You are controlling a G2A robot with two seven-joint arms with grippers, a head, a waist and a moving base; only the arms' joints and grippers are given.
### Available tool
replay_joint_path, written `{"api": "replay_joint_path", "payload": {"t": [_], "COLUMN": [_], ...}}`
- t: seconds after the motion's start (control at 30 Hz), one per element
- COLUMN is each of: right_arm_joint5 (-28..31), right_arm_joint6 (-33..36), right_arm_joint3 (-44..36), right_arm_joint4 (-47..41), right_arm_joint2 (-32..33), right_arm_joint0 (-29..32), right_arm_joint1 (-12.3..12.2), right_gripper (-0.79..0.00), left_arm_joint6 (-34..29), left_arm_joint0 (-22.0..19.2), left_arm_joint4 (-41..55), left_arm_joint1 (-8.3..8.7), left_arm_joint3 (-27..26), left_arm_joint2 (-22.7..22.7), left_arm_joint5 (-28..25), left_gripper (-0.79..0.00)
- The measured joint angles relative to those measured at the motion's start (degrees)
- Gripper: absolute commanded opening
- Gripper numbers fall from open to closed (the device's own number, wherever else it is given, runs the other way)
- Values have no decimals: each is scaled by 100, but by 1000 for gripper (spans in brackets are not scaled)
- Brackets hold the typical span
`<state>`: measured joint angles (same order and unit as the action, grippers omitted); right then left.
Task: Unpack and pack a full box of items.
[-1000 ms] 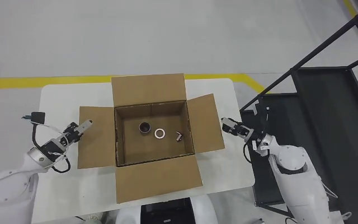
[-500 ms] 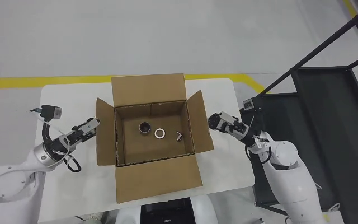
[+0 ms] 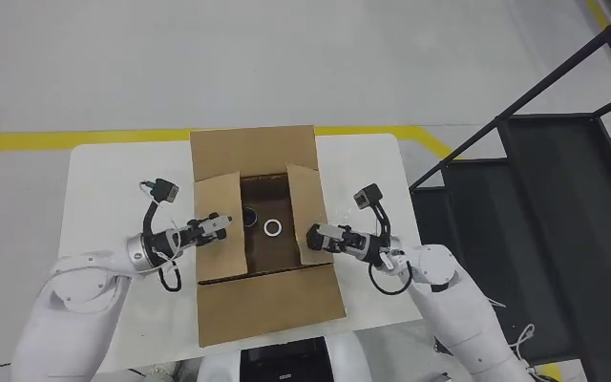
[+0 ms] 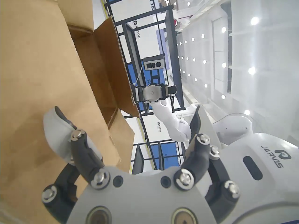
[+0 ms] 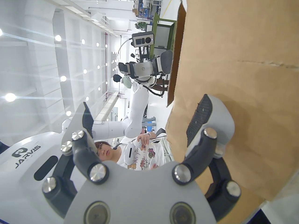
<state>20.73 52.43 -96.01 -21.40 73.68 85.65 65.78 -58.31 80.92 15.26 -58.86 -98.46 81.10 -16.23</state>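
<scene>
Changed since one second ago: left flap [image 3: 218,201] and right flap [image 3: 305,201] of cardboard box [image 3: 263,186], then lying flat out on white table [image 3: 105,172], now raised and leaning inward over the opening. Both arms brought in from the table's sides to the flaps' outer faces.

Location of cardboard box: middle of the table, standing open. Far flap [image 3: 253,151] and near flap [image 3: 267,304] spread flat outward.

Contents visible between the raised flaps: dark round container [image 3: 248,218] and white ring [image 3: 273,227]. Both on the box floor, near each other but apart, container on the left-flap side.

At outer face of left flap: left gripper [image 3: 220,226], fingers spread wide apart. One finger [image 4: 58,129] against the cardboard, the other out in the air.

At outer face of right flap: right gripper [image 3: 317,236], fingers likewise wide apart. One finger [image 5: 222,122] against the cardboard, the other clear of it.

Surroundings: black metal rack [image 3: 544,210] beside the table on the right-arm side. Yellow floor line [image 3: 95,139] beyond the table's far edge.
</scene>
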Motion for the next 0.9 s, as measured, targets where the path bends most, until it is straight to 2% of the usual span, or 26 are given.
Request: {"api": "replay_joint_path", "payload": {"t": [0.33, 0.63, 0.9], "right_arm_joint5": [-278, -483, -616], "right_arm_joint6": [40, -119, -253], "right_arm_joint3": [-159, -267, -371], "right_arm_joint4": [1186, 1855, 2054], "right_arm_joint2": [-202, -317, -430], "right_arm_joint0": [-117, -167, -149], "right_arm_joint1": [-53, -90, -105], "right_gripper": [0, 0, 0], "left_arm_joint6": [38, 98, 123], "left_arm_joint0": [-86, 62, 198], "left_arm_joint4": [-761, -882, -786], "left_arm_joint1": [27, 76, 115], "left_arm_joint3": [173, -40, -190], "left_arm_joint2": [-214, -95, 40], "left_arm_joint5": [-138, -252, -266], "left_gripper": [0, 0, 0]}}
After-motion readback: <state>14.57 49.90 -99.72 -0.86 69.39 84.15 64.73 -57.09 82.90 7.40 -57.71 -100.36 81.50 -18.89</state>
